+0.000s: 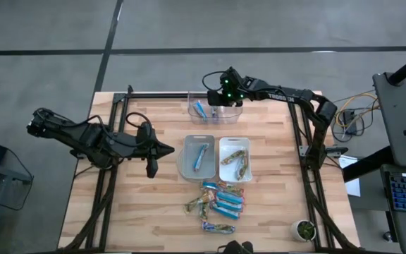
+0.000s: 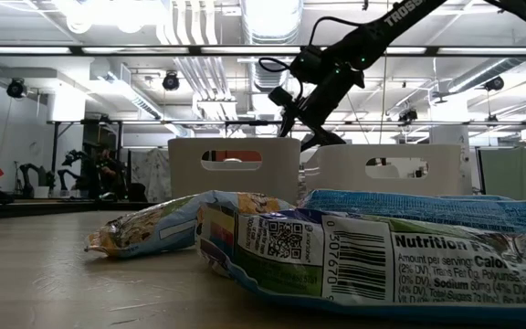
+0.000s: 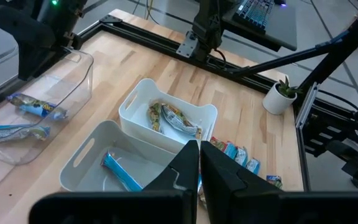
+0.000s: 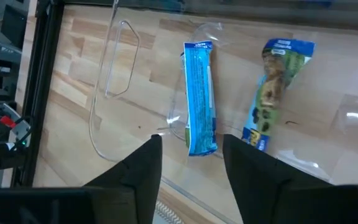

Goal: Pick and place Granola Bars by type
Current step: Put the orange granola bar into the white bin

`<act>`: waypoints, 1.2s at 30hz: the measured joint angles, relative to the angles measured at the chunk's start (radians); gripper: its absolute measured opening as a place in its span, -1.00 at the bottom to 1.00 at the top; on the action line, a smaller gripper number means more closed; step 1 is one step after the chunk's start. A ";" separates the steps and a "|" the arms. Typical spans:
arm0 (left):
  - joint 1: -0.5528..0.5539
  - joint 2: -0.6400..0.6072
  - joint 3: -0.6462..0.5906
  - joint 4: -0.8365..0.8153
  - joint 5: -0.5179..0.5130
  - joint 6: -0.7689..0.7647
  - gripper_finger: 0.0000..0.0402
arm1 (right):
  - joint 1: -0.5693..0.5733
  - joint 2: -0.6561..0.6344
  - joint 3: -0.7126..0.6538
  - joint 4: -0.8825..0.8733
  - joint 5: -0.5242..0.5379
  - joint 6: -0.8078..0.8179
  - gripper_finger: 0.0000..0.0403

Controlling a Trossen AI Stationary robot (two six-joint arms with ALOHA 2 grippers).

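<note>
Your right gripper (image 4: pixel 188 165) hangs over the clear bin (image 1: pixel 216 110), fingers parted and empty; two bars (image 4: pixel 199 96) lie inside below it. Left gripper (image 3: pixel 199 177) is pinched closed on nothing beside the grey bin (image 1: pixel 197 157). Remaining granola bars (image 1: pixel 221 203) sit loose in front of the white bin (image 1: pixel 235 158).

The high view looked straight down over the whole table (image 1: pixel 154 212). The low view sat at tabletop level, close in front of the loose bars (image 2: pixel 272 242). Both wrist views looked down and shared the clear bin (image 3: pixel 55 99) with the high view.
</note>
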 joint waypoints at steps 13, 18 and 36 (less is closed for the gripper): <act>0.000 0.000 0.000 0.000 0.000 0.000 -1.00 | 0.019 -0.021 -0.001 0.000 -0.081 -0.079 -0.42; 0.000 0.000 0.000 0.000 0.000 0.000 -1.00 | 0.068 -0.093 -0.001 -0.001 -0.116 -0.163 -0.71; 0.000 0.000 0.000 0.010 0.001 -0.112 -1.00 | 0.492 -0.473 -0.004 -0.189 0.019 -0.409 -0.96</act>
